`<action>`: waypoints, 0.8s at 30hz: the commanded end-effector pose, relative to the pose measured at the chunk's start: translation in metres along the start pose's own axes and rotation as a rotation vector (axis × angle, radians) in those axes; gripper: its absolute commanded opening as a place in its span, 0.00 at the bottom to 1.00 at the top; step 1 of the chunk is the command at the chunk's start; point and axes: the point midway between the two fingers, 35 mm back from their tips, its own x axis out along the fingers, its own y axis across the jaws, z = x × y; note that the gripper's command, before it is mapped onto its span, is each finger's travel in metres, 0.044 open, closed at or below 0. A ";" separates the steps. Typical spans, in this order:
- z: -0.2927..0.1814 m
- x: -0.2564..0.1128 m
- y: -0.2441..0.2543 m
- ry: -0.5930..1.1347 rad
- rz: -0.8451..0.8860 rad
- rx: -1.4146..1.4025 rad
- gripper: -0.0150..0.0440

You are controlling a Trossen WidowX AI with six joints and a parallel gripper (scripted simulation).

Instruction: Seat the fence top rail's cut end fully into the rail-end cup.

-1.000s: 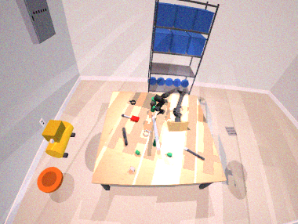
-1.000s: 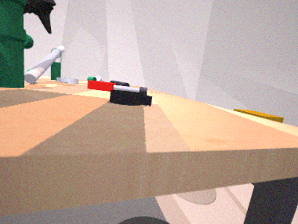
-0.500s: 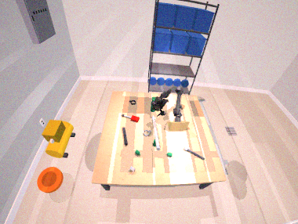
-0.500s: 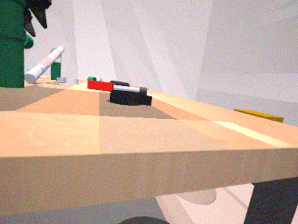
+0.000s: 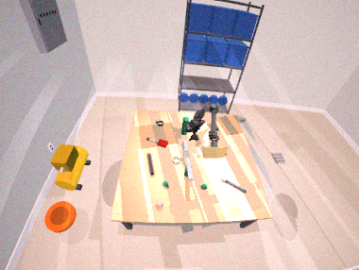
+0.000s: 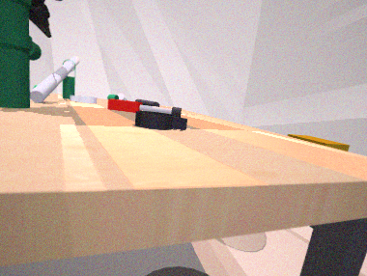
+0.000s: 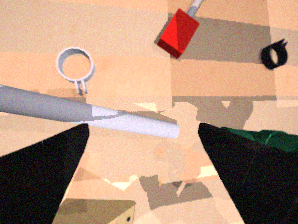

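The pale grey rail (image 5: 188, 160) (image 6: 53, 80) (image 7: 135, 123) slopes, its high far end at the loop cap (image 6: 70, 62) on the thin green post (image 6: 69, 88). Its low cut end is down near the table beside the big green post (image 5: 185, 126) (image 6: 14, 72) (image 7: 272, 140), outside any cup. A rounded green piece (image 6: 34, 48) sticks out from the post's band, well above that end; whether it is the cup is unclear. My gripper (image 5: 194, 138) (image 6: 48, 34) (image 7: 143, 128) is open and empty. In the wrist view the cut end appears between the fingertips; contact cannot be told.
On the table (image 5: 129, 198) lie a red-headed tool (image 5: 162, 143) (image 6: 124, 105) (image 7: 178, 33), a black ring clamp (image 5: 160, 123) (image 6: 156, 120) (image 7: 273, 55), a grey ring clamp (image 5: 177, 160) (image 6: 83, 99) (image 7: 75, 64), a dark bar (image 5: 150, 164) and small green pieces. A tan block (image 5: 214, 151) (image 7: 100, 212) stands by the arm.
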 end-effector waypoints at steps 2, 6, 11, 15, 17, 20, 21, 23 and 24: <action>0.012 -0.024 0.014 -0.060 -0.055 0.351 1.00; 0.012 -0.024 0.014 -0.060 -0.055 0.351 1.00; 0.012 -0.024 0.014 -0.060 -0.055 0.351 1.00; 0.012 -0.024 0.014 -0.060 -0.055 0.351 1.00; 0.011 -0.021 0.014 -0.041 -0.053 0.398 1.00; 0.010 -0.010 0.015 0.023 -0.052 0.585 1.00; 0.008 -0.004 0.015 0.061 -0.055 0.675 1.00; 0.005 0.007 0.016 0.130 -0.072 0.880 1.00; 0.004 0.013 0.017 0.166 -0.086 0.985 1.00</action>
